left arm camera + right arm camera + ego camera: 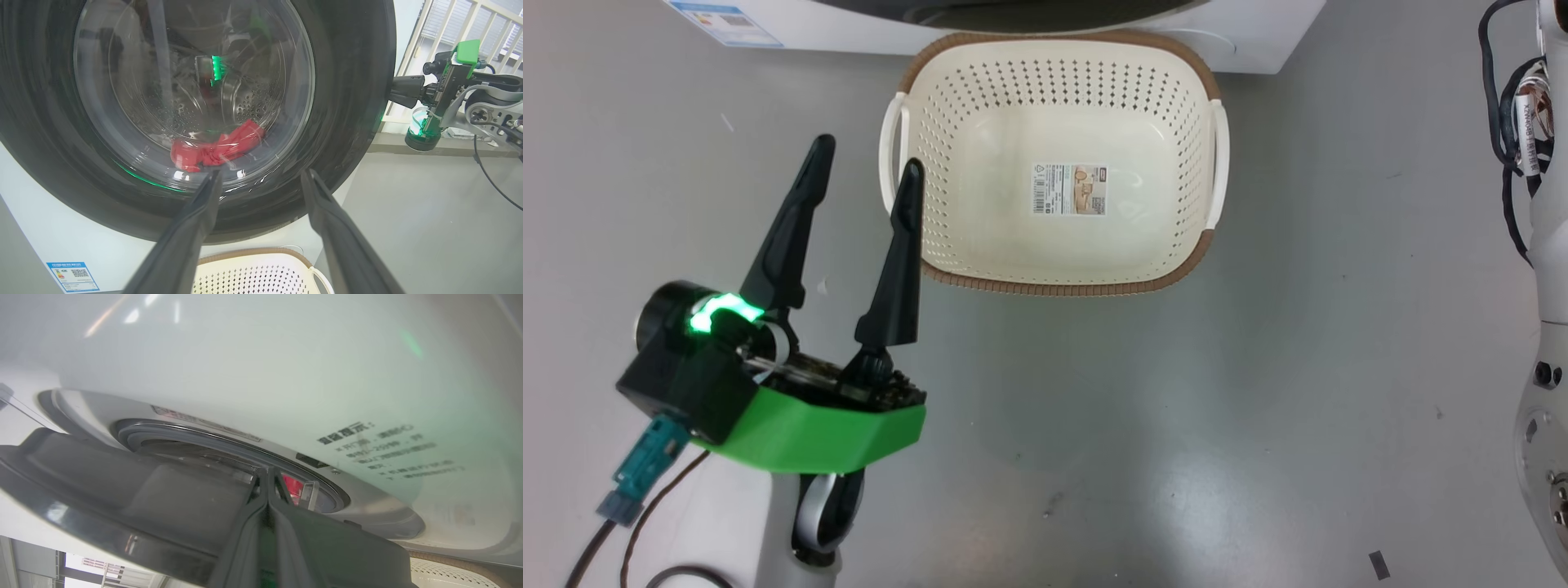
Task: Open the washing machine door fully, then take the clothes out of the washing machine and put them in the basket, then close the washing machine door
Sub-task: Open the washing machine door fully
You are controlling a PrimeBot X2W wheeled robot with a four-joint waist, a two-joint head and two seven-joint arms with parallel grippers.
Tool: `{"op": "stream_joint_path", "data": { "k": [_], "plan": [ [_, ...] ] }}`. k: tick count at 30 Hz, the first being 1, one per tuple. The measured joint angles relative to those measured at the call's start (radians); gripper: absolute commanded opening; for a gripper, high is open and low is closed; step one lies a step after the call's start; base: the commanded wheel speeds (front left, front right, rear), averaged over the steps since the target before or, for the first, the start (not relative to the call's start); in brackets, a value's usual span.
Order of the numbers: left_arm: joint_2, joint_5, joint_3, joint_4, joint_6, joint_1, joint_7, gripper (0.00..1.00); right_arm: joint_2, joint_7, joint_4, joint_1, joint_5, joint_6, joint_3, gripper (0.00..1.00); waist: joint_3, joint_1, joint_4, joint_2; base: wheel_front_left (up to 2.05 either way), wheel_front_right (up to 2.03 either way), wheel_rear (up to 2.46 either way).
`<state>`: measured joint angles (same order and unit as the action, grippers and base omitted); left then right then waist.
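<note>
In front of the washing machine door (347,102), the left end effector (868,152) hovers, fingers apart and empty. The door looks barely ajar, with the clothes (216,149) behind its glass and the basket (1054,287) just below. At the door's right edge, the right end effector (268,470) has its fingers pressed together. The opening step seems under way; next, swing the door wide.

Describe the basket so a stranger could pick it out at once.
Start at the big white washing machine; the basket sits on the grey floor before it. It is cream plastic, and unlike the smooth machine, its walls are perforated, with a brown woven-look rim and a paper label on its bottom.
</note>
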<state>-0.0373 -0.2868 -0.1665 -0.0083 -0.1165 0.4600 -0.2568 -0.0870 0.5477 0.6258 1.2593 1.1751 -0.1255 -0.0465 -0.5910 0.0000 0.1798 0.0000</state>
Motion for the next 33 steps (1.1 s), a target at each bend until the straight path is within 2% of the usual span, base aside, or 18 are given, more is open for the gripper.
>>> {"op": "stream_joint_path", "data": {
  "k": [33],
  "plan": [
    [0.003, 0.004, 0.004, 0.044, -0.007, -0.021, 0.000, 1.00, 0.000, 0.004, -0.056, -0.187, 0.149, 0.002, 0.118, 0.00, 0.112, 0.0001, -0.032, 0.0000, 0.00, 0.00, 0.00]
  ]
}}
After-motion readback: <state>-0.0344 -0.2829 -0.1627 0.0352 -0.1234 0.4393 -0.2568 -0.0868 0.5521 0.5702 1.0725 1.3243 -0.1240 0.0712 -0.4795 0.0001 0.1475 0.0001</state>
